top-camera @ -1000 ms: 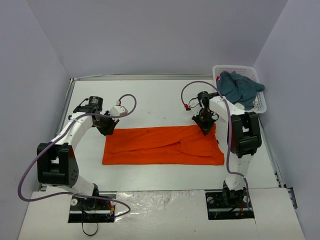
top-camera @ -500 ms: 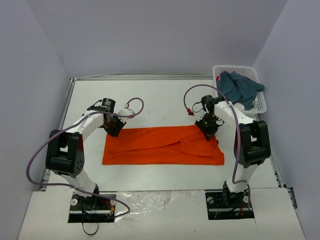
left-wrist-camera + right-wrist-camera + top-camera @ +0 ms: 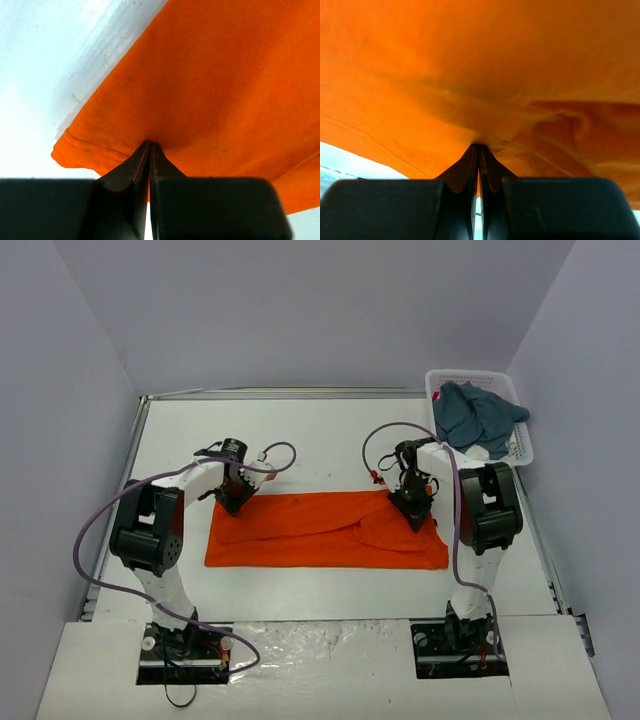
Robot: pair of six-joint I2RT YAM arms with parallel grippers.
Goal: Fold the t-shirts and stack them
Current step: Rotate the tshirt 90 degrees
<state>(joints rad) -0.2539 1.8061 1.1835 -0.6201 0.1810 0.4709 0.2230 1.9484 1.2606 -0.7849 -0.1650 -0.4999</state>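
The orange t-shirt [image 3: 325,532] lies spread in a long band across the middle of the top view, on the white surface [image 3: 330,440]. The left tool [image 3: 236,500] is shut on top of it near its upper-left corner and the right tool [image 3: 413,512] near its upper-right corner, the cloth under the closed tips in both wrist views. The teal-blue t-shirt [image 3: 480,415] sits heaped in the basket [image 3: 521,448] at upper right.

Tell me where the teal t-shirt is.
In the top view, the teal t-shirt lies heaped in the white basket at the table's far right corner, beyond the orange t-shirt.
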